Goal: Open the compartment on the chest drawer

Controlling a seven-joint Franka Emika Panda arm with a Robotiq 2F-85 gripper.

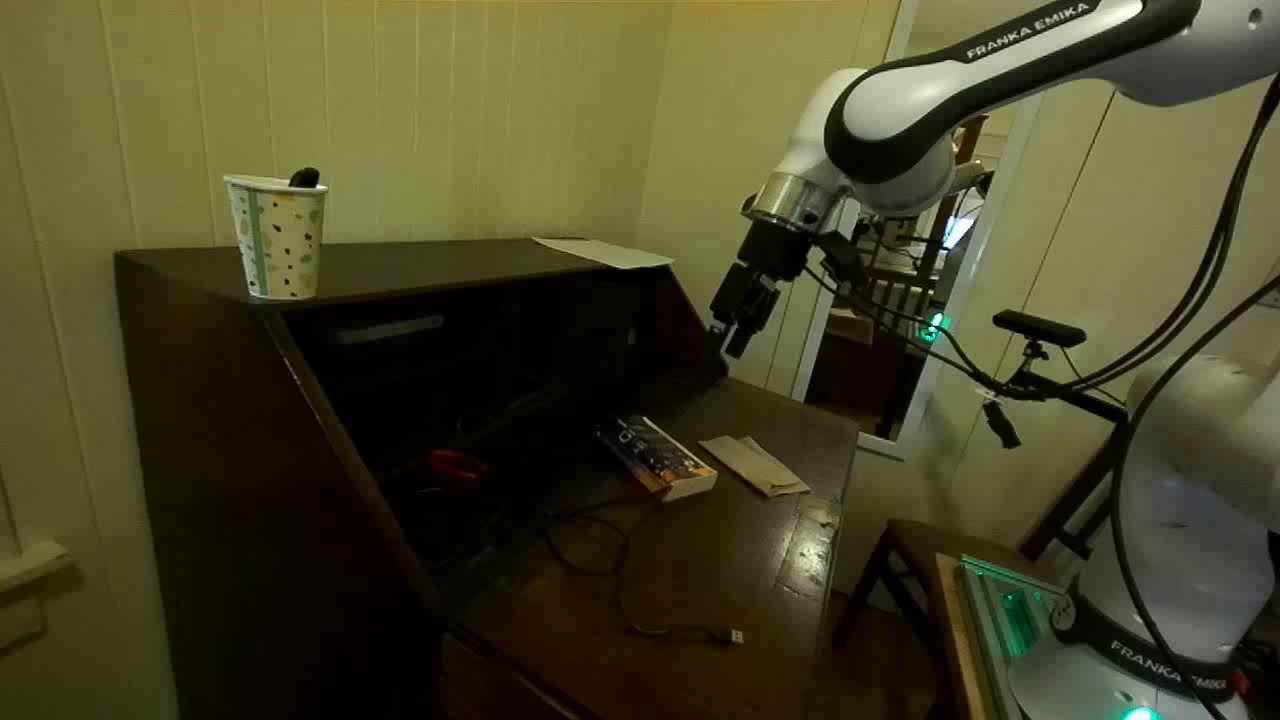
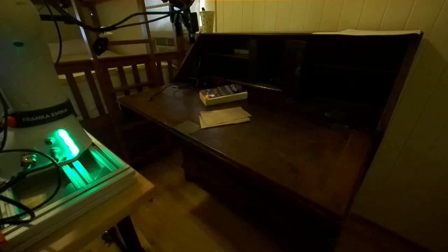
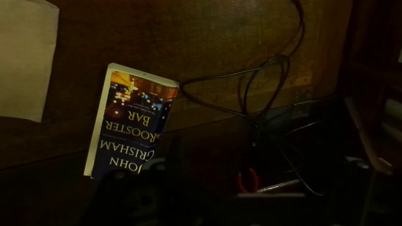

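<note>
The chest drawer is a dark brown bureau (image 1: 250, 480) with its desk leaf (image 2: 297, 154) folded down. The leaf also shows in the wrist view (image 3: 201, 34). Behind the leaf is a dark interior with shelves and cubbyholes. A small pale spot on a central upright panel (image 2: 298, 70), perhaps a knob, shows faintly in both exterior views. Whether that panel is a shut door is too dark to tell. My gripper (image 1: 728, 342) hangs above the leaf, apart from the bureau, pointing down. In the wrist view its dark fingers (image 3: 254, 147) are spread wide with nothing between them.
A paperback book (image 1: 660, 458), folded brown paper (image 2: 224, 117) and a black cable (image 1: 620, 570) lie on the leaf. A red-handled tool (image 1: 455, 466) lies inside. A paper cup (image 1: 280, 240) and a white sheet (image 1: 605, 252) are on the bureau top. A mirror (image 1: 880, 330) stands behind.
</note>
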